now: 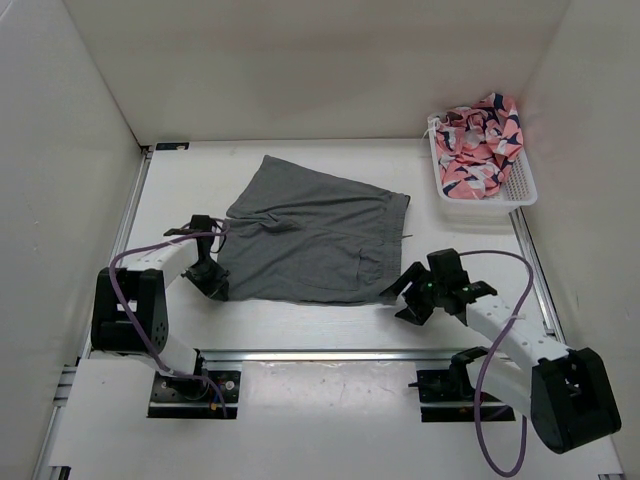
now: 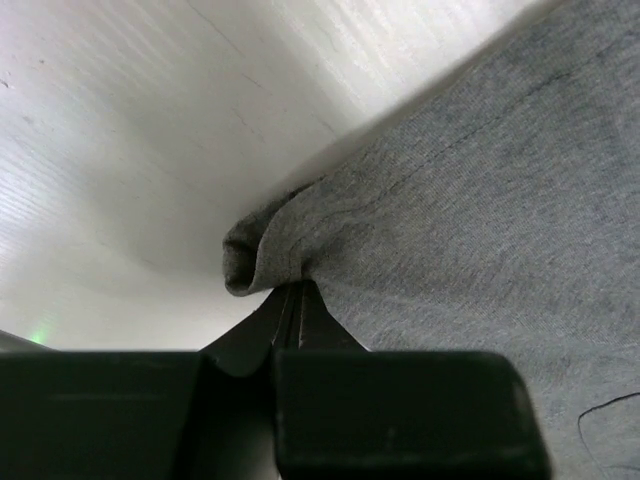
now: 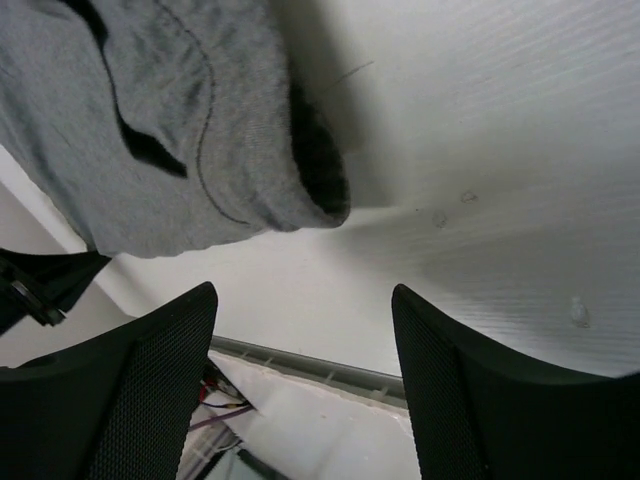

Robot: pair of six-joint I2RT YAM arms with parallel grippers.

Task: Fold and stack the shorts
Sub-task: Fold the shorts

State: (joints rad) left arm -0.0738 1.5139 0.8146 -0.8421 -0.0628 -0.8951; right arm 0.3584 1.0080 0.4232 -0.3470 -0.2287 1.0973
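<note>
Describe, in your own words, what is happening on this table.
A pair of mid-grey soft fabric shorts lies mostly flat on the white table, not yet folded. The left gripper is shut on the shorts' near-left corner. The right gripper is open beside the near-right corner, holding nothing. A white plastic basket at the far right holds pink patterned cloth.

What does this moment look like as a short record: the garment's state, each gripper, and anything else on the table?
shorts: grey, spread mostly flat on the table, not yet folded
left gripper: shut on the shorts' near-left edge
right gripper: open, holding nothing, just short of the shorts' near-right corner
basket: white, far right corner, holds pink patterned fabric
</note>
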